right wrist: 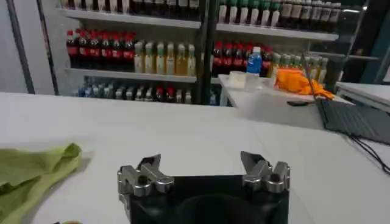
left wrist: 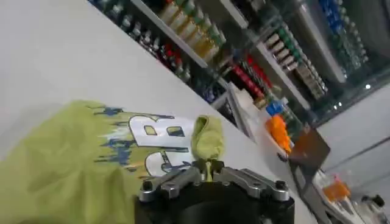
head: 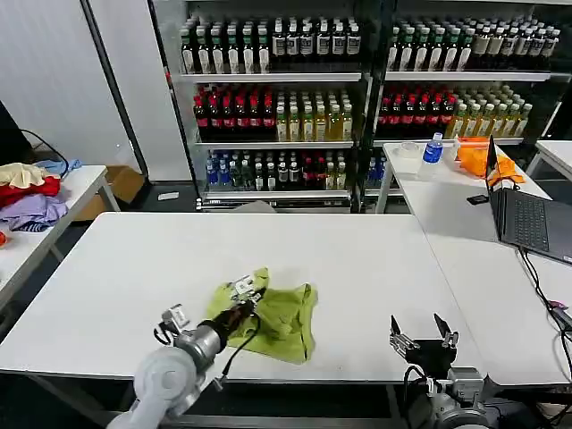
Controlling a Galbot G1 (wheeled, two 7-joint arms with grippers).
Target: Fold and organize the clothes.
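Note:
A lime-green T-shirt [head: 281, 320] lies crumpled near the front edge of the white table [head: 357, 259], its white and blue print [left wrist: 159, 139] facing up. My left gripper [head: 246, 295] sits over the shirt's left part and is shut on a fold of its fabric [left wrist: 208, 139], which sticks up between the fingers. My right gripper [head: 422, 337] hovers open at the table's front right, well apart from the shirt. The shirt's near edge [right wrist: 33, 173] lies off to one side of that gripper [right wrist: 201, 163].
A second white table [head: 465, 210] at the right carries an open laptop [head: 527, 214], an orange cloth [head: 478, 159] and a blue-capped bottle [head: 433, 148]. Shelves of drink bottles [head: 277, 107] stand behind. A side table with piled clothes [head: 27, 192] stands far left.

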